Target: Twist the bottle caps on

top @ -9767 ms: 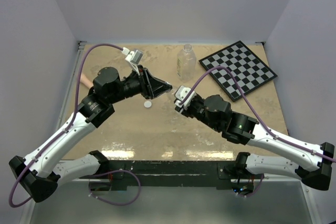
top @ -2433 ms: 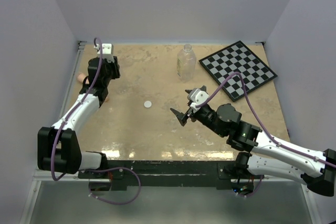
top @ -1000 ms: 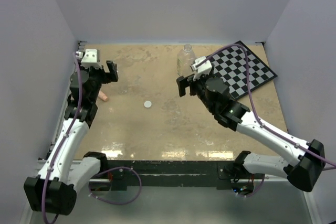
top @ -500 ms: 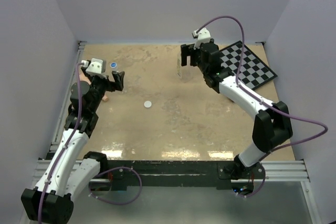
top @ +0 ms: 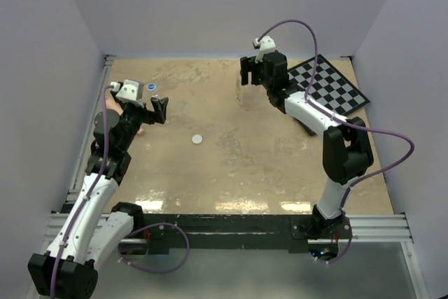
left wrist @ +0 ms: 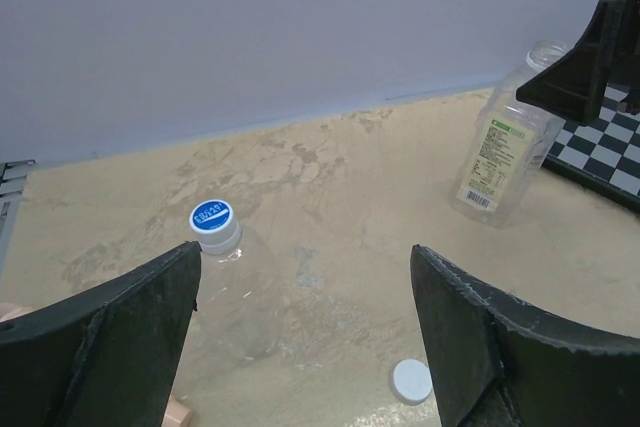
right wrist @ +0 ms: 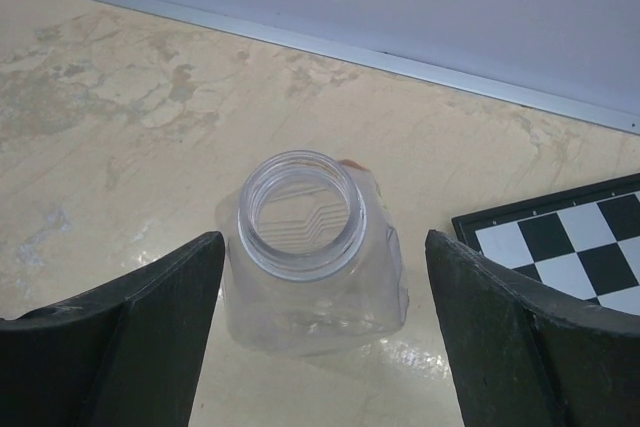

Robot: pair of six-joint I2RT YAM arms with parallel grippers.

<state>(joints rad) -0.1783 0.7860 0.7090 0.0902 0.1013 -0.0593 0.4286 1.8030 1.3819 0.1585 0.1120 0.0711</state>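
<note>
Counts: two bottles, two caps, two pincers, one pink stick, one checkerboard.
Surface (top: 231,166): tan and mottled; it carries all the things.
Pink stick (top: 140,129): far left, lying under the left arm and mostly hidden by it.
Left pincer (left wrist: 305,287): fingers spread wide, holding nothing. It hangs over the left part of the surface, facing the far wall.
Small bottle (left wrist: 240,292): one, clear, upright at far left, just beyond the left pincer's left finger and apart from it.
Blue cap (left wrist: 212,217): one, sitting on the small bottle's neck. Whether it is screwed tight cannot be told.
White cap (top: 198,139): one, lying flat near the middle of the surface, well apart from both bottles and touched by nothing.
Wide bottle (right wrist: 305,297): one, clear and upright at far centre. Its mouth is open with no cap on it, and a printed label is on its side.
Right pincer (right wrist: 323,237): fingers apart, above the wide bottle, one on either side of its mouth. There is a gap on both sides and nothing is gripped.
Checkerboard (top: 329,89): one, black and white, flat at far right, just right of the wide bottle.
</note>
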